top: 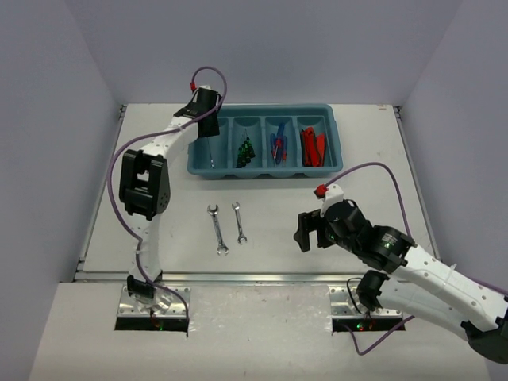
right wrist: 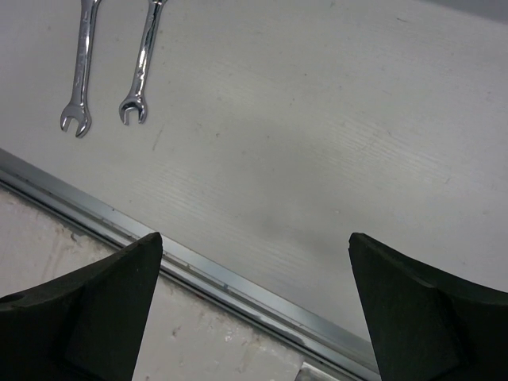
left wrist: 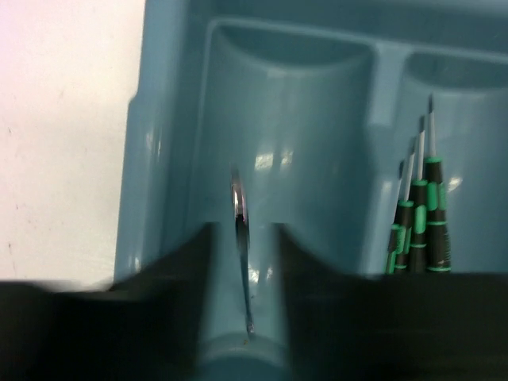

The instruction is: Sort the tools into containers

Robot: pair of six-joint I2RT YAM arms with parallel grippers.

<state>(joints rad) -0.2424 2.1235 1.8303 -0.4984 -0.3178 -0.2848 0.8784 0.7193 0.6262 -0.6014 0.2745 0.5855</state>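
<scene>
Step in hand: thin silver wrench [left wrist: 238,208] going into the leftmost compartment [left wrist: 302,119] of the teal-blue plastic tray [top: 262,109].
Left gripper [top: 208,125]: slightly parted, wrench loose between its fingers.
Right gripper [right wrist: 252,246]: wide, empty.
Next, likely: two silver open-end wrenches [top: 217,228] on the white surface [top: 286,202] need collecting.

Nothing legible in any view. No text, brand, number or sign to read on the teal tray [top: 262,171], nor on the left wrench [top: 217,229] or the right wrench [top: 238,221] lying on the table [top: 357,159]. Any stamping on the wrench shanks is too small and too glossy to make out, even from the right wrist.
</scene>
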